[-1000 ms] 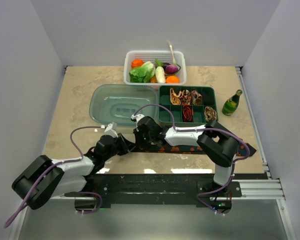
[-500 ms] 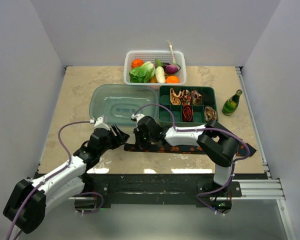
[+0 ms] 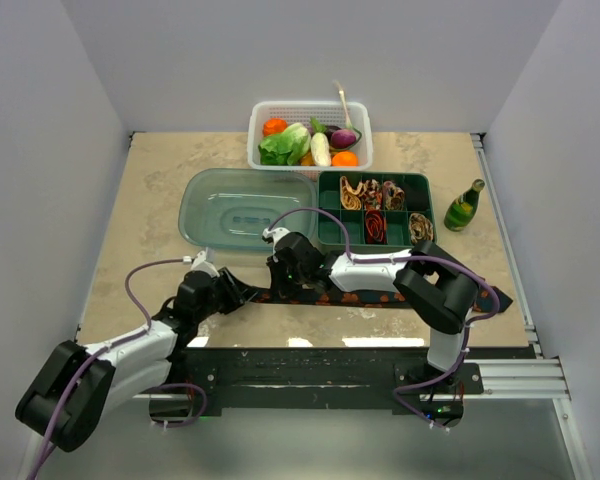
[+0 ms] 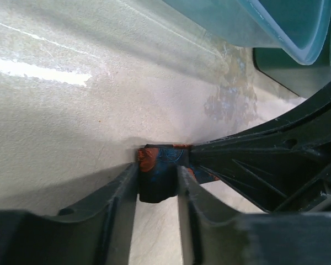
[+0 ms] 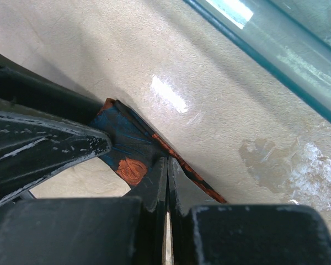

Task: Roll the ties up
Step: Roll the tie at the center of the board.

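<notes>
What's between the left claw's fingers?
The tie: its black, orange-patterned end fills the gap inside the left claw. The left wrist view shows it.

Black tie (image 4: 159, 175) with orange-red motifs; translucent teal lid (image 3: 242, 206).

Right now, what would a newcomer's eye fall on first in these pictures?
Both arms meeting over a black tie stretched along the table's near edge: the left fingers are closing on its folded end while the shut right fingers rest on it. Behind, a white basket of bright vegetables stands at the far edge, with a green tray of rolled ties just in front.
</notes>
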